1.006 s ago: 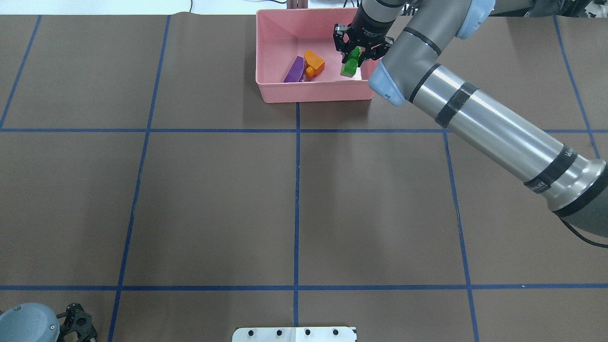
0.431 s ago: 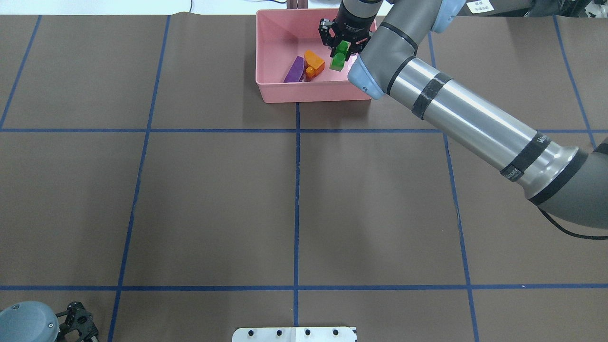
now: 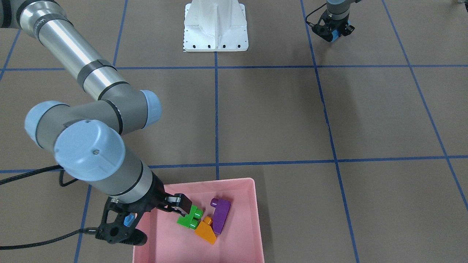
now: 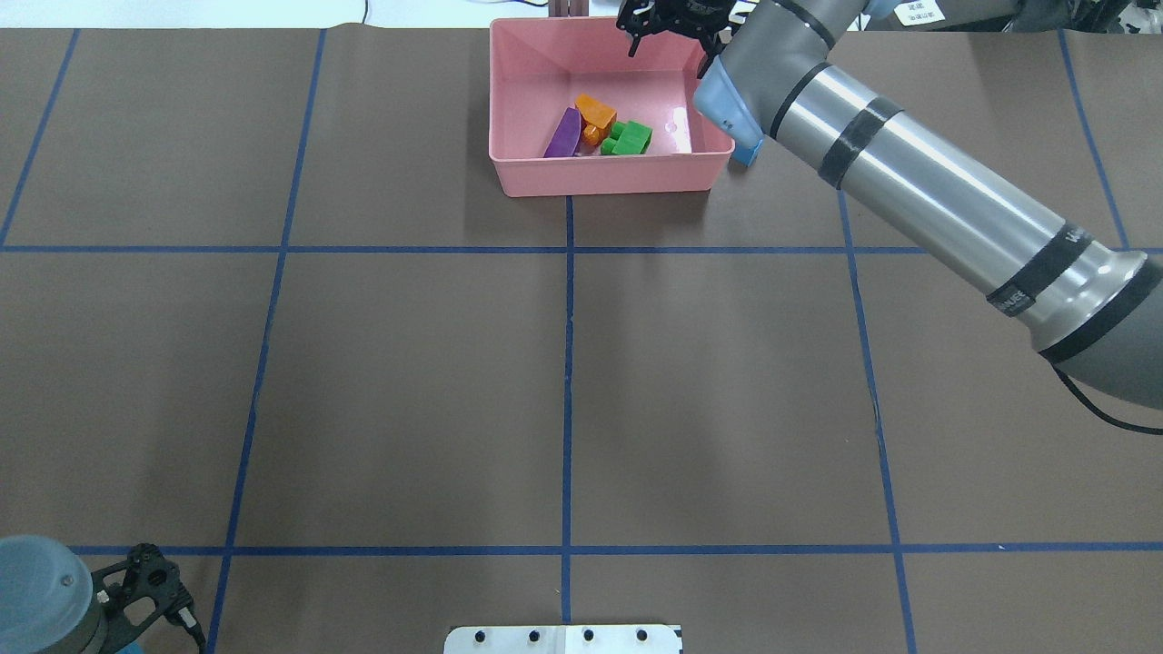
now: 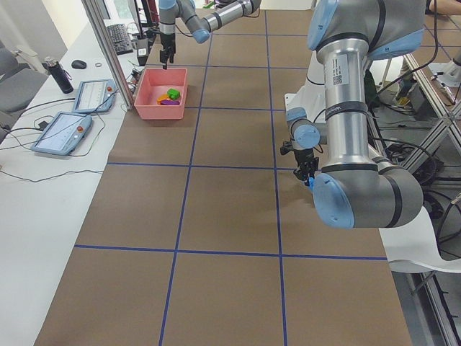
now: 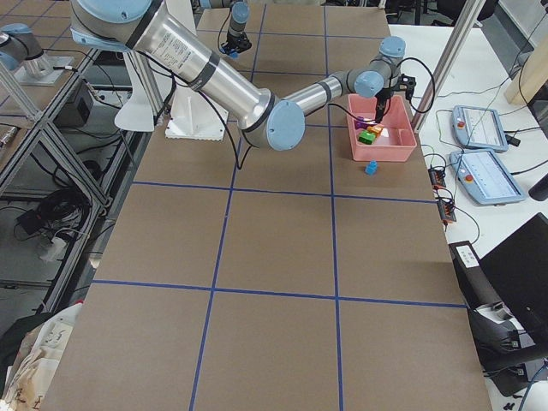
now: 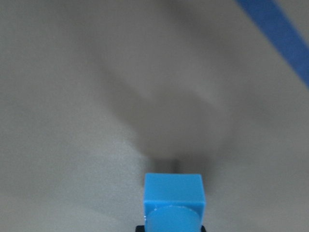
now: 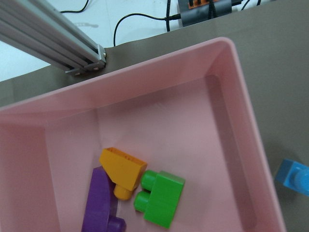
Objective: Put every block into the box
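Observation:
The pink box [image 4: 600,177] stands at the table's far edge. In it lie the green block [image 4: 629,138], the orange block [image 4: 595,113] and the purple block [image 4: 565,134], close together; the right wrist view shows them too: green [image 8: 161,198], orange [image 8: 123,169], purple [image 8: 101,205]. My right gripper [image 4: 672,23] is open and empty, high over the box's far rim. A light-blue block [image 4: 745,150] stands on the table just outside the box's right wall. My left gripper [image 3: 334,32] is shut on a blue block [image 7: 174,200] near the robot's base.
The white robot base [image 3: 215,25] stands at the near middle edge. Two tablets [image 5: 90,94] lie on the white bench beyond the box. An aluminium post [image 8: 48,29] rises behind the box. Blue tape lines grid the brown table.
My right gripper has opened and let go of the green block, which now lies in the box beside the orange one. The gripper has risen toward the box's far rim.

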You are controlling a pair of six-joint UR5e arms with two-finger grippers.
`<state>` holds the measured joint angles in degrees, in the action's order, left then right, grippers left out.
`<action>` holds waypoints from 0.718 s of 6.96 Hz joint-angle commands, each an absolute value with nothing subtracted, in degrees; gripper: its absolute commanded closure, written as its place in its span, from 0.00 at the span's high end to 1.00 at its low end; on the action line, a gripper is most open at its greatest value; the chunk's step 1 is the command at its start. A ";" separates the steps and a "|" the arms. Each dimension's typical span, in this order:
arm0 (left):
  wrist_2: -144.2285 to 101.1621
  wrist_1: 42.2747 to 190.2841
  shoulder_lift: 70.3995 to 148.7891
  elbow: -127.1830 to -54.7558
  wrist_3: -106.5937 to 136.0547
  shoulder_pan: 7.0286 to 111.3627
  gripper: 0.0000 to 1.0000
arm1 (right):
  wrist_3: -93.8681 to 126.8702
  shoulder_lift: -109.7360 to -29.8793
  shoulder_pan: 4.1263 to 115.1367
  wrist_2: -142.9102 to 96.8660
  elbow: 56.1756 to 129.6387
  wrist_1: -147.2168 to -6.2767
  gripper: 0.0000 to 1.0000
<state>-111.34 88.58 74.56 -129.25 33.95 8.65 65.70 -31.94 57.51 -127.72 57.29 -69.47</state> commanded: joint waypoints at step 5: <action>-121.28 71.01 130.07 -105.92 34.63 42.41 0.00 | 50.18 -61.88 69.18 -134.76 75.70 -69.08 1.00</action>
